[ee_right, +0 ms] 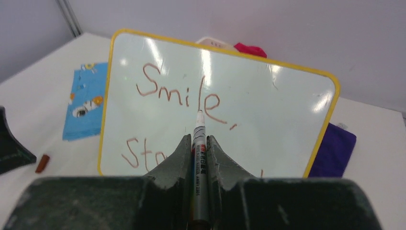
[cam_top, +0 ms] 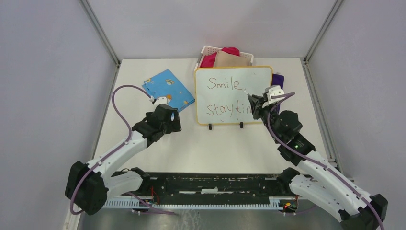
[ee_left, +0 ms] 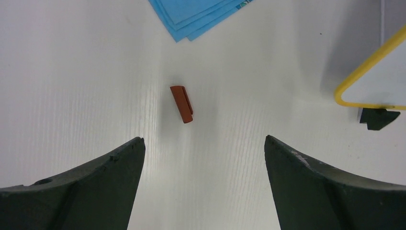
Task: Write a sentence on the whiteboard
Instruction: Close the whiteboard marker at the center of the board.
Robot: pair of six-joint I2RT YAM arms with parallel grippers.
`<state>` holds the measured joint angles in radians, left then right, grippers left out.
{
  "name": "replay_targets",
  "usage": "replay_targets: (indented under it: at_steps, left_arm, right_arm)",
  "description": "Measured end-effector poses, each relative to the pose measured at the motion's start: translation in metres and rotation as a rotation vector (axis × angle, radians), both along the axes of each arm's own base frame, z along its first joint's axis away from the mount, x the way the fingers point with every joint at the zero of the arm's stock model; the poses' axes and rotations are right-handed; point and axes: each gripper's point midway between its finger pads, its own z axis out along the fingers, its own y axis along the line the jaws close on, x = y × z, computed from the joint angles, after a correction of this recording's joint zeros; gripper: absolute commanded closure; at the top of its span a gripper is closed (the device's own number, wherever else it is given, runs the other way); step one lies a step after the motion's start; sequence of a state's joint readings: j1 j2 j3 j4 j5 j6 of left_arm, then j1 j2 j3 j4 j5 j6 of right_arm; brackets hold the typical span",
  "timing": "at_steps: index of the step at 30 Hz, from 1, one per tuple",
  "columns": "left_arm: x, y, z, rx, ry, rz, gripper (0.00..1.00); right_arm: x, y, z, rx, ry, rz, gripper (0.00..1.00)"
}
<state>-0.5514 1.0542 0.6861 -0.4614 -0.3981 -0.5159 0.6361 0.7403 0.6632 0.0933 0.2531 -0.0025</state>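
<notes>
The whiteboard (cam_top: 258, 79) stands upright on small black feet at the table's back, yellow-framed. The sentence (cam_top: 223, 84) is in thin dark red: "Smile," above "stay kin", and my right arm covers the end of the lower line. My right gripper (ee_right: 197, 139) is shut on a silver marker (ee_right: 199, 153), whose white tip points at the whiteboard (ee_right: 277, 105) just below "Smile,". I cannot tell whether the tip touches. My left gripper (ee_left: 205, 141) hangs wide open over bare table, left of the board. A red marker cap (ee_left: 182, 104) lies on the table ahead of it, untouched.
A blue patterned cloth (cam_top: 168, 88) lies left of the board. A purple cloth (ee_right: 333, 148) sits behind the board's right edge. A white basket (cam_top: 206, 50) with red and tan cloths stands behind the board. One board corner and black foot (ee_left: 378, 117) are right of my left gripper.
</notes>
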Motion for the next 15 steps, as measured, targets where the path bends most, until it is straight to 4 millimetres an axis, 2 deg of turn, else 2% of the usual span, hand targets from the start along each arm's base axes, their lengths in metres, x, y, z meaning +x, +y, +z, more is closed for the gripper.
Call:
replay_targets:
  at_steps: [3,7,9,11,14,15]
  left_arm:
    - [0.003,0.003,-0.010,-0.003,0.066,0.050,0.03]
    - [0.006,0.004,-0.004,-0.037,0.078,0.104,0.02]
    - [0.008,0.006,0.004,-0.051,0.064,0.118,0.02]
    - [0.010,0.008,0.009,-0.066,0.051,0.132,0.02]
    - [0.012,0.013,0.008,-0.092,0.065,0.146,0.02]
    - [0.013,0.017,0.005,-0.101,0.078,0.157,0.03]
  right_arm:
    - [0.008,0.003,0.004,0.093,-0.030,-0.027,1.00]
    - [0.026,0.010,0.023,0.177,-0.091,-0.095,1.00]
    - [0.028,0.027,0.036,0.199,-0.125,-0.079,1.00]
    - [0.022,0.049,0.050,0.213,-0.166,-0.023,1.00]
    - [0.013,0.069,0.073,0.227,-0.208,0.048,1.00]
    - [0.011,0.073,0.087,0.240,-0.229,0.071,1.00]
